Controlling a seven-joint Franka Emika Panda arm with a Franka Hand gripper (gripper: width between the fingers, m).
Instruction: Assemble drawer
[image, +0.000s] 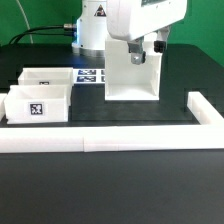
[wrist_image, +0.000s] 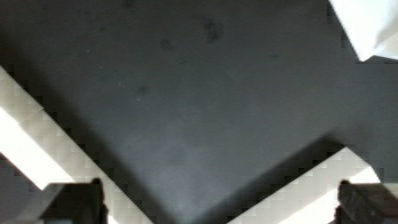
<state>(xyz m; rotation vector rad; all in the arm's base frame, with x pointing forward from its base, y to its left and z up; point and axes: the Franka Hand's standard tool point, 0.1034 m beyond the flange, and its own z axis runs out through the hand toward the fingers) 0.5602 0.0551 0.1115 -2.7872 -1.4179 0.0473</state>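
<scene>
The tall white drawer shell (image: 130, 76) stands upright in the middle of the black table. Two white trays lie at the exterior view's left: the near one (image: 38, 104) shows a black-and-white tag, the far one (image: 46, 77) lies behind it. My gripper (image: 141, 56) hangs in front of the shell, toward its right side. In the wrist view the gripper (wrist_image: 217, 205) is open, with one dark fingertip (wrist_image: 71, 204) on each side and nothing between them. White slanting edges (wrist_image: 36, 150) that cross that view may be the shell's walls; I cannot tell for sure.
The marker board (image: 90, 75) lies flat between the far tray and the shell. A long low white border wall (image: 100, 141) runs along the front and turns back at the exterior view's right (image: 205, 108). The robot's base stands behind the shell.
</scene>
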